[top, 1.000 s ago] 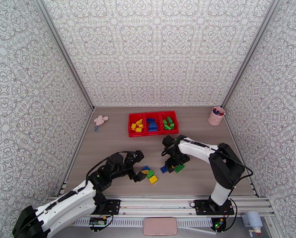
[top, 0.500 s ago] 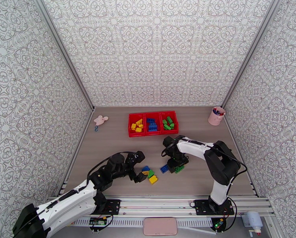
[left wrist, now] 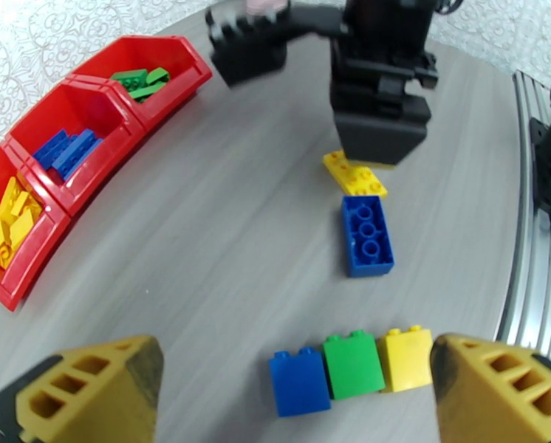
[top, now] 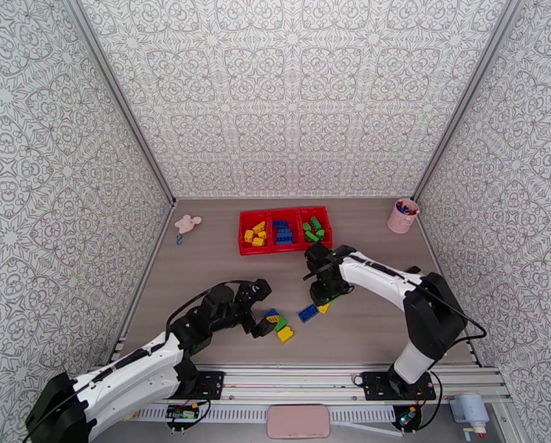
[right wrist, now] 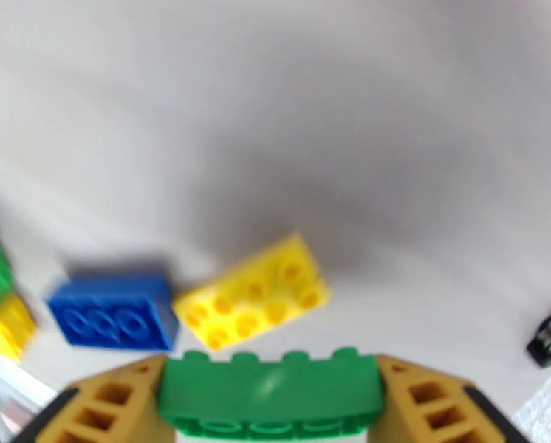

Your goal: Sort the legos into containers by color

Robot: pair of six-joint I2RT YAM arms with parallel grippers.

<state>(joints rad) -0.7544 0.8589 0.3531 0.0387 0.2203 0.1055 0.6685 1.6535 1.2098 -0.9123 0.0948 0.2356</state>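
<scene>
The right jaws are gripping a green studded plastic brick (right wrist: 272, 389) by its ends above a flat yellow brick (right wrist: 253, 300) and a blue one (right wrist: 113, 319) lying near the desk's (top: 224, 275) near edge. The left jaws are standing wide beside a row of small blue, green and yellow bricks (left wrist: 349, 367), while the long red three-compartment tray (top: 284, 249) is sitting toward the far edge.
</scene>
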